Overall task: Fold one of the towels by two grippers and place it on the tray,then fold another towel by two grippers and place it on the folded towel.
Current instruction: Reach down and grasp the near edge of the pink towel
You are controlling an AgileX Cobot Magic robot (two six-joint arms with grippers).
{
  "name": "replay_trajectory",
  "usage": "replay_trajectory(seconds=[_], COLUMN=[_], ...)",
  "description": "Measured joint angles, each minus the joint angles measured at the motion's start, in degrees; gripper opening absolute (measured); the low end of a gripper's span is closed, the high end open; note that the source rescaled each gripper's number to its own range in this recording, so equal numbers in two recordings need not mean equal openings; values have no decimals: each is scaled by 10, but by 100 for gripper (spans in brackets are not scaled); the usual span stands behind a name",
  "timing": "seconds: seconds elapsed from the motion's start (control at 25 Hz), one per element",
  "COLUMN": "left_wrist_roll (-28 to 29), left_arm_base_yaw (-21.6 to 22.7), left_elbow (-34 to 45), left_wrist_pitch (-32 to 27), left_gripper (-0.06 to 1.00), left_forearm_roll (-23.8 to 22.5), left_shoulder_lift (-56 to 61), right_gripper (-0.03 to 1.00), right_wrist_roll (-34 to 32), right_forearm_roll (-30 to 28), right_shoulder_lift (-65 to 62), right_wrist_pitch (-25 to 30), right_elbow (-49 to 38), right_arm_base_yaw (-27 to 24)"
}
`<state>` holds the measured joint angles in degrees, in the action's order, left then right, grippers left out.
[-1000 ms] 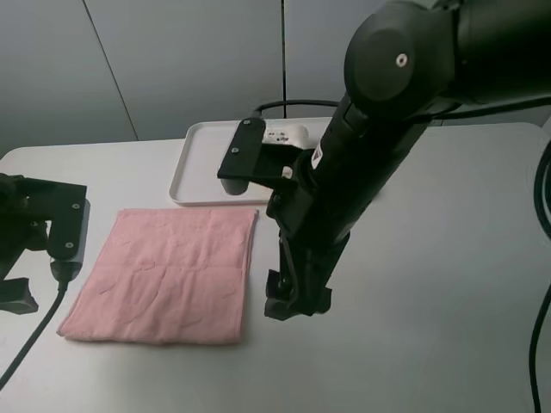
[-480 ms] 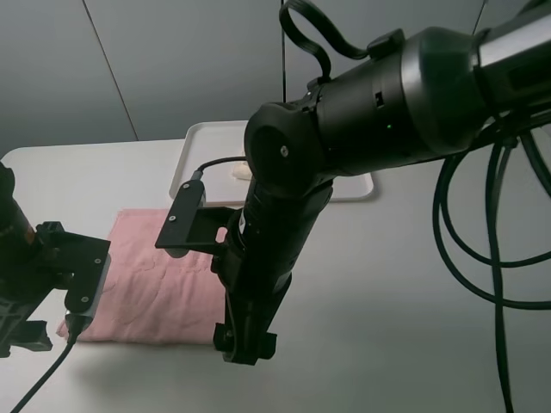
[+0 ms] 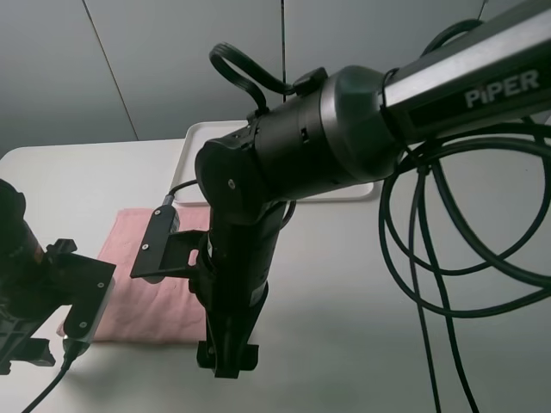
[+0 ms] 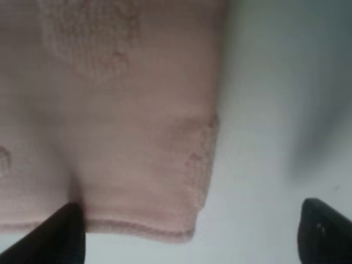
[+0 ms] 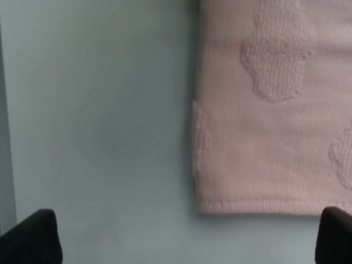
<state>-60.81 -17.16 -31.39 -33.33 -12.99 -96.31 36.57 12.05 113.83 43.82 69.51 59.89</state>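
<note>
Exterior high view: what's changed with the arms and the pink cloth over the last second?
The right gripper moved left and nearer the camera, to the near right corner of the pink towel; the left gripper came in to its near left corner. Both are open, gripping nothing. The towel and the tray stayed put.

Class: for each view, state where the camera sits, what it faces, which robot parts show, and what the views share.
Exterior high: mounted high, looking down on the table, pink towel and tray; left arm and right arm show.
Left wrist: on the left arm, looking down past the open left gripper at a towel corner.
Right wrist: on the right arm, looking down past the open right gripper at another towel corner.
Shared: all three show the pink towel.
</note>
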Motion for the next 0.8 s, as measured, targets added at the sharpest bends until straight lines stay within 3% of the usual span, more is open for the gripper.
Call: replay_trajectory(seconds=[0.8], left_wrist_roll=[-19], left_arm_base_yaw=[0], left_elbow=[11], left_wrist_pitch=[51], left_gripper=[99], left_forearm_roll=[0], left_shoulder_lift=[-6], right_gripper=[100], right_wrist_roll=[-12], right_forearm_roll=[-20], right_shoulder_lift=[27], right_wrist_pitch=[-16], right_elbow=[3], right_arm_base_yaw=[23])
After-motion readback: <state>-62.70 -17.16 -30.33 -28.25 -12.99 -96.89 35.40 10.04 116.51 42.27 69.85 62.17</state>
